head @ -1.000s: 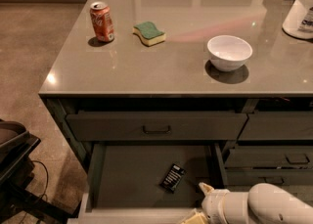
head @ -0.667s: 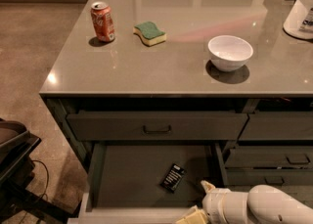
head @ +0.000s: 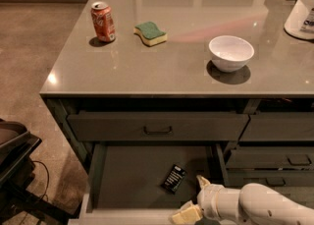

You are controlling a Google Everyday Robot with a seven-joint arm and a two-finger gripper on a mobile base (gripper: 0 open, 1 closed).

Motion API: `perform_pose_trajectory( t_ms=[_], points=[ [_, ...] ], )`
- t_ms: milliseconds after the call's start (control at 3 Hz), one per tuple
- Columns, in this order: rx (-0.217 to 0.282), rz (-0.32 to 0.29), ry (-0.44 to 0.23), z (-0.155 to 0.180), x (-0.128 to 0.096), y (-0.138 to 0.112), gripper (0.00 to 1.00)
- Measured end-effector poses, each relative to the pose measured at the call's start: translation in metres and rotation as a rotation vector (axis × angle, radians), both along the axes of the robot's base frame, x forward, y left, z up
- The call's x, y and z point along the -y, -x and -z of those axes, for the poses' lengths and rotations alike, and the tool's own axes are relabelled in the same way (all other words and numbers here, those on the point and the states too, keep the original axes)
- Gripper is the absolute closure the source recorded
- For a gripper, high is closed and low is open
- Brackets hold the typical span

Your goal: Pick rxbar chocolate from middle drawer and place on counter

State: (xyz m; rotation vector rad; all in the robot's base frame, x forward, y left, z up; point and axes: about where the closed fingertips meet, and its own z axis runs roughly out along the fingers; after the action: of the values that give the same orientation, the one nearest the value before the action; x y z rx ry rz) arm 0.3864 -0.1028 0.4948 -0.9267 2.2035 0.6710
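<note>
The rxbar chocolate (head: 173,178) is a small black wrapper lying flat on the floor of the open middle drawer (head: 132,175), towards its right side. My gripper (head: 193,198) is at the drawer's front right corner, just right of and below the bar. It is open, with one pale fingertip (head: 202,181) near the bar and the other (head: 184,215) over the drawer's pale front edge (head: 122,215). It holds nothing. The white arm (head: 260,207) comes in from the lower right. The counter (head: 162,67) stretches above the drawers.
On the counter stand a red soda can (head: 103,21), a green-and-yellow sponge (head: 150,33), a white bowl (head: 230,53) and a white container (head: 302,10) at the right edge. A closed top drawer (head: 157,126) overhangs the open one. Dark equipment (head: 14,160) stands at the lower left.
My gripper has edged slightly down and to the left, closer to the rxbar chocolate. Nothing else has moved.
</note>
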Motion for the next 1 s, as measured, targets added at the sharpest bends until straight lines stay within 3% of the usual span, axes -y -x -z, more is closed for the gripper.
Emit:
perform_pose_trajectory(
  t_ms=[333, 667, 1000],
  points=[
    [0.08, -0.02, -0.009, 0.016, -0.014, -0.03, 0.0],
    [0.123, -0.037, -0.005, 0.031, -0.029, -0.053, 0.0],
    [0.123, -0.038, -0.006, 0.032, -0.031, -0.054, 0.0]
  ],
)
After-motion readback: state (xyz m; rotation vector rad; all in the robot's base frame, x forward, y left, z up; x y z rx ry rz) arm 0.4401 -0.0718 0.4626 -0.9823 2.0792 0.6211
